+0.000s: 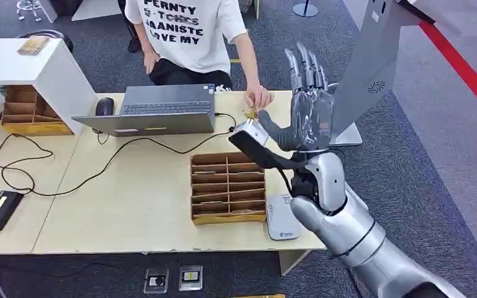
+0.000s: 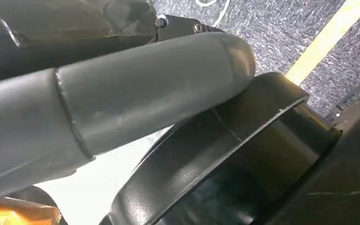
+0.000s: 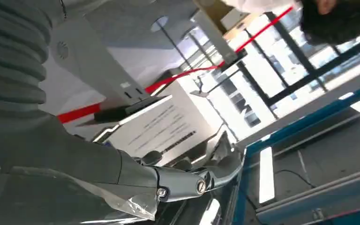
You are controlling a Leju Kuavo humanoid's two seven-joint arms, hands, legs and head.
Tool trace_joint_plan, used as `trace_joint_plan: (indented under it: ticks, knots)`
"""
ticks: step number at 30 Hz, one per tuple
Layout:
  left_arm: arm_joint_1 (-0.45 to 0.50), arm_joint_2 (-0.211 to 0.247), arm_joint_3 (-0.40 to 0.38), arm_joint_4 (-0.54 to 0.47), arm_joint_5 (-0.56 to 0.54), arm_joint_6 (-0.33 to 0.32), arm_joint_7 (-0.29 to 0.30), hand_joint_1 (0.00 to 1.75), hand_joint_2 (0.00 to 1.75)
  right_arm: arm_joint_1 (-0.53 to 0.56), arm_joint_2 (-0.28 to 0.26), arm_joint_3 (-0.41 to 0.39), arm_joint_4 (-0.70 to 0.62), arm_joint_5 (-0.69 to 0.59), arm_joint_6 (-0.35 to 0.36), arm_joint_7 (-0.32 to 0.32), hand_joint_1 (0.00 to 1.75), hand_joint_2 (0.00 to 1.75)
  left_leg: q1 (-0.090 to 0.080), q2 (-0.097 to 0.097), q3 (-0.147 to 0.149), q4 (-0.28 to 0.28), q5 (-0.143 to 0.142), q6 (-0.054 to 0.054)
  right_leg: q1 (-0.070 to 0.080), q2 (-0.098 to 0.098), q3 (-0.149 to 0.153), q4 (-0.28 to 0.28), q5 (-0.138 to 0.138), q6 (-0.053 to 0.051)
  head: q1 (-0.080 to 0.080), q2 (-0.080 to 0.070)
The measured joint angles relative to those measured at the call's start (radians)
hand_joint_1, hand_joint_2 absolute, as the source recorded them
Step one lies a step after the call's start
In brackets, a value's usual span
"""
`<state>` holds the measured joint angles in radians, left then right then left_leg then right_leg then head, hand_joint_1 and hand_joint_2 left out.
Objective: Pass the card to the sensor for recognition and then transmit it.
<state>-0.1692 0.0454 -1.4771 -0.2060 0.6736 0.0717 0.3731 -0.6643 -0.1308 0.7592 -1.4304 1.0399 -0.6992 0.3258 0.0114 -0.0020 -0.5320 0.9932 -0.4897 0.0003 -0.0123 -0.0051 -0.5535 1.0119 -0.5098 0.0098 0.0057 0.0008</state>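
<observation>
The place reads as an office or test area set up like a service desk. A pale wooden table on grey carpet carries an open laptop with a mouse, trailing black cables, a wooden sorter and a small white reader. A person sits behind it. Red tape lines the carpet, and floor sockets sit before the table. The right wrist view shows large windows.

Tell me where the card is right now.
In the head view, the card is held in the person's fingers beside the robot's raised right hand, above the table between the laptop and wooden organizer.
</observation>
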Motion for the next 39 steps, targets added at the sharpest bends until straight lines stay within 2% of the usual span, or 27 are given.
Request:
trace_joint_plan:
  ticks: [4,11,15,21,27,29,37,39]
  knots:
    - [0.004,0.0,0.0,0.001,0.015,0.005,0.0,0.0,0.0,0.149,-0.003,-0.046,-0.168,0.016,-0.001,-0.071,0.0,1.75,0.0,0.001,0.0,0.0,0.0,0.0,0.0,0.0,0.0,0.0,0.0,0.0,0.0,0.0]
    - [0.008,0.0,0.002,0.001,0.037,0.016,0.0,0.0,0.0,0.328,-0.003,-0.106,-0.329,-0.042,-0.001,-0.159,0.0,1.75,0.0,0.001,0.0,0.0,0.0,0.0,0.0,0.0,0.0,0.0,0.0,0.0,0.0,0.0]
    - [0.008,0.0,0.003,0.001,0.044,0.018,0.0,0.0,0.0,0.386,-0.003,-0.124,-0.374,-0.047,0.0,-0.182,0.0,1.75,0.0,0.001,0.0,0.0,0.0,0.0,0.0,0.0,0.0,0.0,0.0,0.0,0.0,0.0]
    - [0.008,0.0,0.003,0.001,0.047,0.019,0.0,0.0,0.0,0.415,-0.002,-0.142,-0.412,-0.06,0.0,-0.187,0.0,1.75,0.0,0.001,0.0,0.0,0.0,0.0,0.0,0.001,0.0,0.0,0.0,0.0,0.0,0.0]
    - [0.01,-0.005,0.008,0.001,0.06,0.028,-0.003,0.0,0.0,0.469,0.004,-0.149,-0.414,-0.124,0.001,-0.267,0.03,1.75,0.0,0.001,0.0,0.0,0.0,0.0,0.0,0.0,0.0,0.0,0.0,0.0,0.0,0.0]
    - [0.01,-0.005,0.008,0.002,0.06,0.028,-0.003,0.0,0.0,0.483,0.007,-0.148,-0.413,-0.115,0.001,-0.267,0.1,1.75,0.0,0.001,0.0,0.0,0.0,0.0,0.0,0.0,0.0,0.0,0.0,0.0,0.0,0.0]
    - [0.01,-0.005,0.008,0.003,0.055,0.018,-0.009,0.0,0.0,0.492,0.005,-0.121,-0.392,-0.099,0.002,-0.208,0.1,1.75,0.0,0.001,0.0,0.0,0.0,0.0,0.0,0.0,0.0,0.0,0.0,0.0,0.0,0.0]
    - [0.01,-0.005,0.008,0.003,0.055,0.018,-0.009,0.0,0.0,0.492,0.005,-0.113,-0.386,-0.097,0.002,-0.21,0.19,1.75,0.0,0.001,0.0,0.0,0.0,0.0,0.0,0.0,0.0,0.0,0.0,0.0,0.0,0.0]
